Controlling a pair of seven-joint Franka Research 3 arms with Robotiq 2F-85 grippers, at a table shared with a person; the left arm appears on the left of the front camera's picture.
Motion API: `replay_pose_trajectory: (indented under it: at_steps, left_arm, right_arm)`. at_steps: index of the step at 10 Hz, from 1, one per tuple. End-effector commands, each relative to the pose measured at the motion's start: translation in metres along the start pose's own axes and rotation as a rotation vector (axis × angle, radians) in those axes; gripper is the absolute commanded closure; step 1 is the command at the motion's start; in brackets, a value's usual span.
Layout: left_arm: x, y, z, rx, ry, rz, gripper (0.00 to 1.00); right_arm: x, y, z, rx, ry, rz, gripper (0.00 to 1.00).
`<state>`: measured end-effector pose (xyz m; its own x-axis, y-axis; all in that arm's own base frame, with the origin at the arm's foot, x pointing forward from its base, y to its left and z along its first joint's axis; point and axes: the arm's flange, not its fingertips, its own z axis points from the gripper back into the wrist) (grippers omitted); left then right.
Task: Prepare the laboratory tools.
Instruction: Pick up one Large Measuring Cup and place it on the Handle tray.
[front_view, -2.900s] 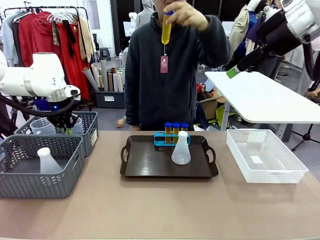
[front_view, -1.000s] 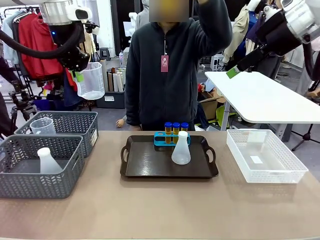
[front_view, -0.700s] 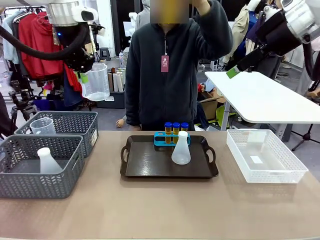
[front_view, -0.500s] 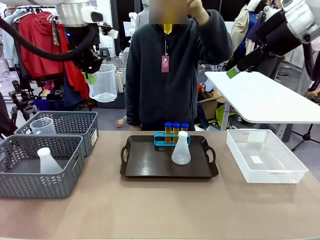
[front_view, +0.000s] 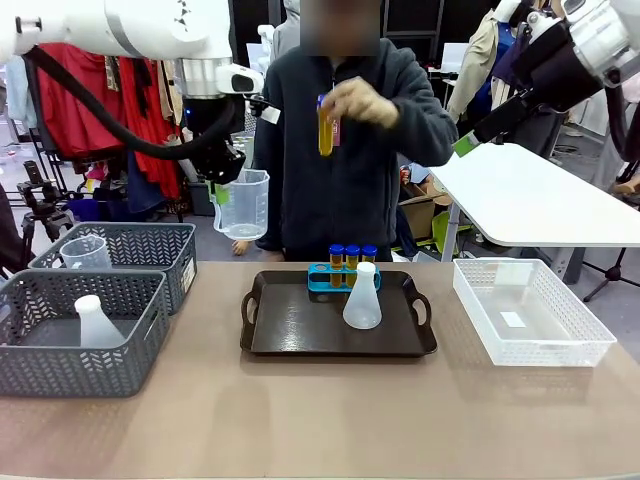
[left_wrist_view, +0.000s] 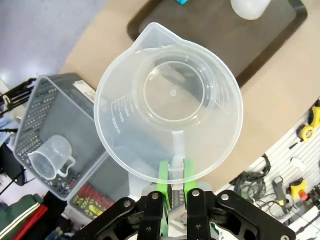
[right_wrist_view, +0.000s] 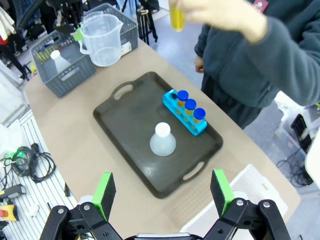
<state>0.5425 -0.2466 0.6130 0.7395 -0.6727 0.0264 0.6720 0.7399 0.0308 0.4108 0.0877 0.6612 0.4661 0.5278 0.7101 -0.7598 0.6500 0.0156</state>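
My left gripper (front_view: 222, 190) is shut on the handle of a clear measuring beaker (front_view: 243, 203), which hangs upright in the air above the table's far edge, left of the tray. From the left wrist the green pads (left_wrist_view: 163, 176) pinch that handle under the beaker (left_wrist_view: 170, 95). A white conical flask (front_view: 362, 298) stands on the dark tray (front_view: 270, 340) in front of a blue rack with three blue-capped amber tubes (front_view: 352, 256). The person's hand holds another amber tube (front_view: 325, 128) at chest height. My right gripper (right_wrist_view: 162, 192) is open and empty, high above the table.
Two grey baskets (front_view: 60, 375) stand at the left, the near one holding a second flask (front_view: 95, 322), the far one a second beaker (front_view: 85, 252). A white mesh bin (front_view: 530, 345) sits right of the tray. Bare tabletop runs along the front.
My left arm has carried the beaker right and upward, from above the baskets toward the tray. The person has lowered the amber tube from head height to chest height.
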Motion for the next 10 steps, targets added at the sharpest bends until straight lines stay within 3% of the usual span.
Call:
replay_pose_trajectory:
  at_steps: [1,10]
  left_arm:
    - [-0.003,0.004,0.017,0.002,0.003,-0.025,1.0]
    - [-0.015,0.019,0.031,0.01,-0.032,0.035,1.0]
  right_arm:
    - [-0.001,0.0,-0.001,0.018,-0.02,-0.001,0.0]
    - [-0.001,0.0,-0.001,0.018,-0.02,-0.001,0.0]
